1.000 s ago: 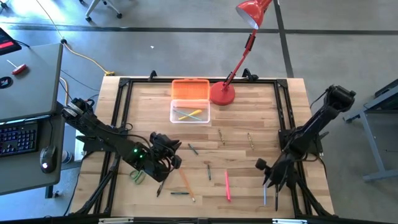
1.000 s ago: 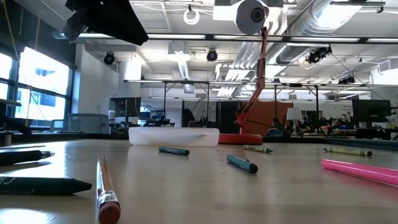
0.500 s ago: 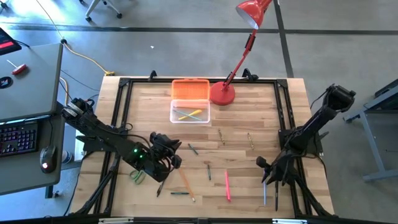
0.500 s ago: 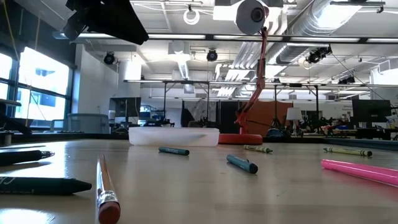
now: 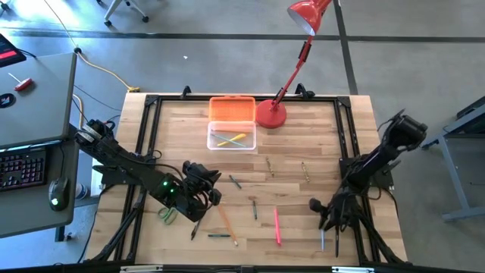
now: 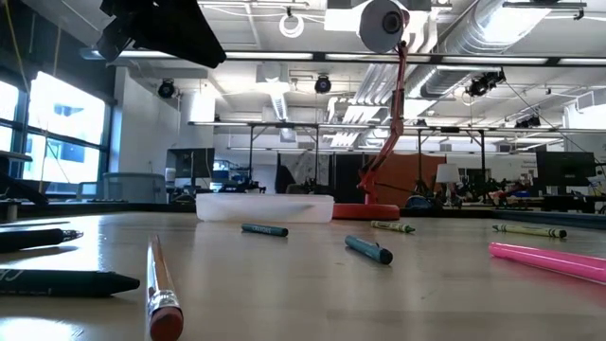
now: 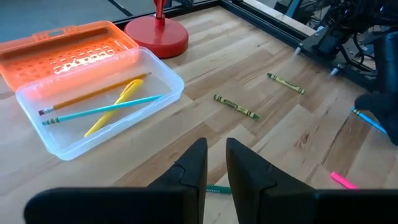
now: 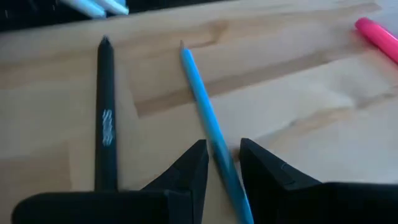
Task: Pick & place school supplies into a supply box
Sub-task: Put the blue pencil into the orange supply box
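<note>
The right gripper (image 8: 222, 163) is hanging low over the near right part of the table (image 5: 318, 144), its two dark fingers (image 8: 193, 165) standing narrowly apart with a blue pen (image 8: 208, 121) running between them on the wood. Whether the fingers are actually pressing on the pen cannot be told. Just beside that pen, on one side of the gripper, a black pen (image 8: 106, 112) is lying roughly parallel to it, and farther out on the other side the end of a pink marker (image 8: 378, 36) is showing.

The left gripper (image 7: 216, 163) is waiting above the near left part of the table, its fingers (image 7: 196, 162) narrowly parted with nothing between them. Just past its fingertips a teal crayon (image 7: 217, 189) is lying on the wood. Ahead of it two green crayons (image 7: 236, 106) are resting well apart from each other, the second one (image 7: 285, 83) farther out. Beyond and to one side, the supply box (image 7: 163, 99) is sitting open, its orange lid (image 7: 68, 53) folded back flat, and a yellow pen (image 7: 115, 104), a teal pencil (image 7: 102, 111) and a wooden pencil (image 7: 93, 94) are lying inside the clear base. The red lamp base (image 7: 157, 36) is standing just beside the box's far end.

In the high view, green-handled scissors (image 5: 167, 214) and an orange pencil (image 5: 225, 220) are lying near the left gripper.
</note>
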